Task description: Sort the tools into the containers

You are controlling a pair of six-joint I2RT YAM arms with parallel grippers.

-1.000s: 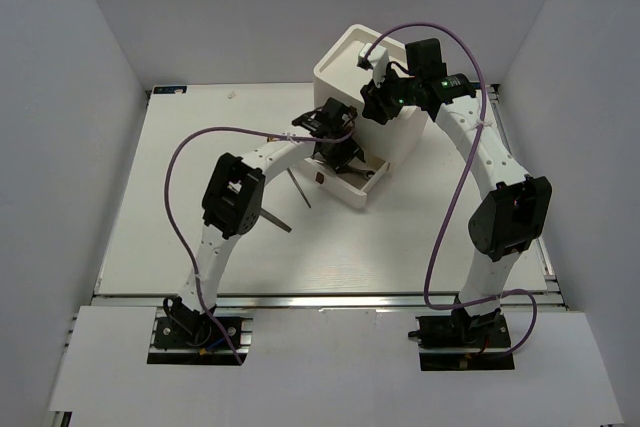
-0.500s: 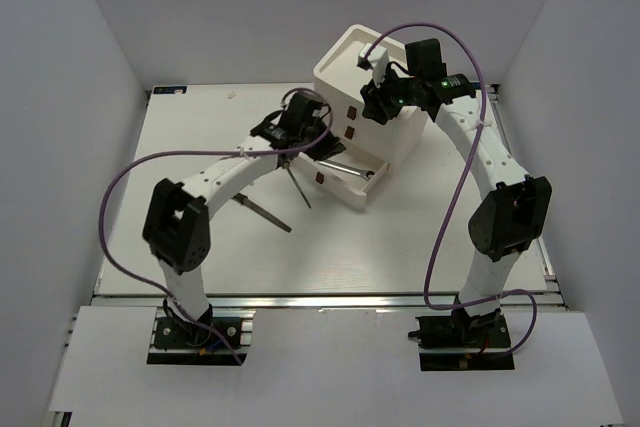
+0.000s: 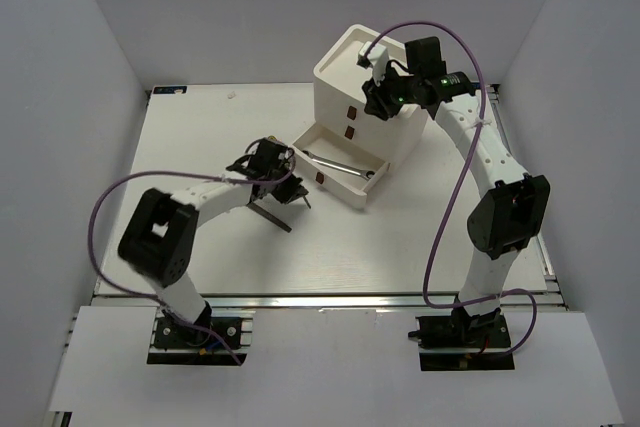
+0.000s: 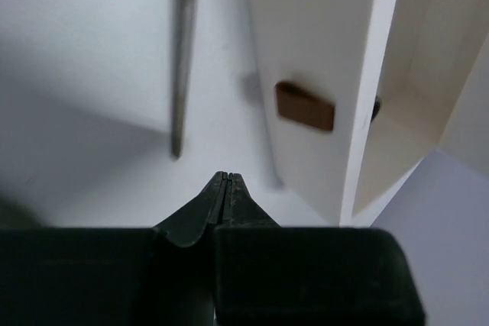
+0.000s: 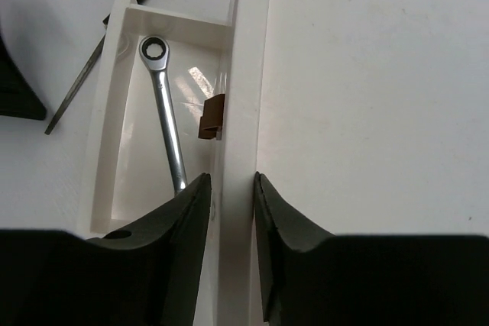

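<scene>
Left pincer: tips pressed together, empty, hovering by a grey tool shaft on the desk. Right pincer: straddles the box rim; whether it grips, I cannot tell. Wrench: in the open drawer. Risk: if I descend unopened, the shaft likely skids.
</scene>
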